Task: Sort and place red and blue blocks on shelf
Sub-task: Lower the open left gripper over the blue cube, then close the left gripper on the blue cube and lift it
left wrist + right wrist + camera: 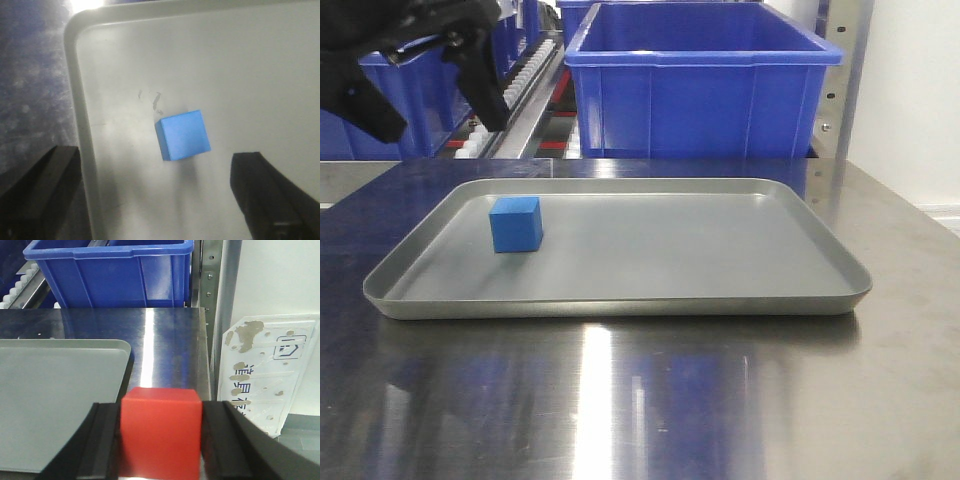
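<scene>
Blue cube (516,224) seated flat on grey tray (620,303), left side. Red cube (161,432) clamped level within right gripper (161,440). Steel shelf (835,90) loaded with blue bins (700,95).

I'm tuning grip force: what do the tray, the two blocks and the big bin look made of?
The tray: probably plastic; dull grey satin surface, soft sheen, rolled rim. The blue block and red block: matte, evenly coloured, sharp-edged, no glare; plastic, foam or painted wood, cannot tell. The bin: moulded plastic, slightly glossy, with ribbed walls.
</scene>
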Robot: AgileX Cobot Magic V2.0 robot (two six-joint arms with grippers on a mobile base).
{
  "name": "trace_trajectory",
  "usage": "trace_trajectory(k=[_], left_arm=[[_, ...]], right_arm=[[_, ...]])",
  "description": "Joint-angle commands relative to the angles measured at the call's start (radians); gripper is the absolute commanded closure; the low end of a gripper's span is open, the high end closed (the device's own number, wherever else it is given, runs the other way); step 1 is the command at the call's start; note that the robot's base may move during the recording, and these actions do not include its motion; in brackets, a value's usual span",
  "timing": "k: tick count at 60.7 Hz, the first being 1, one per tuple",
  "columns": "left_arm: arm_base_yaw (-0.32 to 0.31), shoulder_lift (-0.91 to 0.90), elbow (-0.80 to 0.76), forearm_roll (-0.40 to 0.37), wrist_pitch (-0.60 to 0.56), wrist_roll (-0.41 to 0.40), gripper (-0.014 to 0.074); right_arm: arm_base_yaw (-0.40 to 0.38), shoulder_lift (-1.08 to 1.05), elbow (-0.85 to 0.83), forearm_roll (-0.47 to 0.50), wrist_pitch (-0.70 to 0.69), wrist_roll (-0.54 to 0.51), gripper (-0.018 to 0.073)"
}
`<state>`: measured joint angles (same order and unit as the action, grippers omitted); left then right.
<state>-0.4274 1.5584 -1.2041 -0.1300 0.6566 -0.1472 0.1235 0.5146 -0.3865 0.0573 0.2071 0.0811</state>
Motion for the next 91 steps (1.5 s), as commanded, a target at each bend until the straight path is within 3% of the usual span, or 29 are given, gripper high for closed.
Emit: trace_trajectory(k=[1, 15, 31, 59, 91], left_arm=[[-0.015, -0.022, -0.033, -0.031, -0.073, -0.009, -0.0046], [-0.059, 0.000, -0.036, -0.031, -0.109, -0.009, -0.0042], [-0.065, 0.040, -0.040, -0.031, -0.107, -0.009, 0.0061], [-0.094, 0.101, -0.042, -0.046, -0.148, -0.009, 0.0061], [-0.094, 0.154, -0.045, -0.046, -0.186, -0.062, 0.0061]], right_arm=[[-0.007, 0.001, -0.030, -0.009, -0.094, -0.001, 0.0499], [-0.007, 0.001, -0.030, -0.009, -0.094, -0.001, 0.0499], [-0.007, 0.001, -0.030, -0.009, -0.094, -0.001, 0.0499], [-0.007, 0.001, -0.030, -0.009, -0.094, -0.001, 0.0499], [-0.007, 0.001, -0.030, -0.009, -0.094, -0.001, 0.0499]])
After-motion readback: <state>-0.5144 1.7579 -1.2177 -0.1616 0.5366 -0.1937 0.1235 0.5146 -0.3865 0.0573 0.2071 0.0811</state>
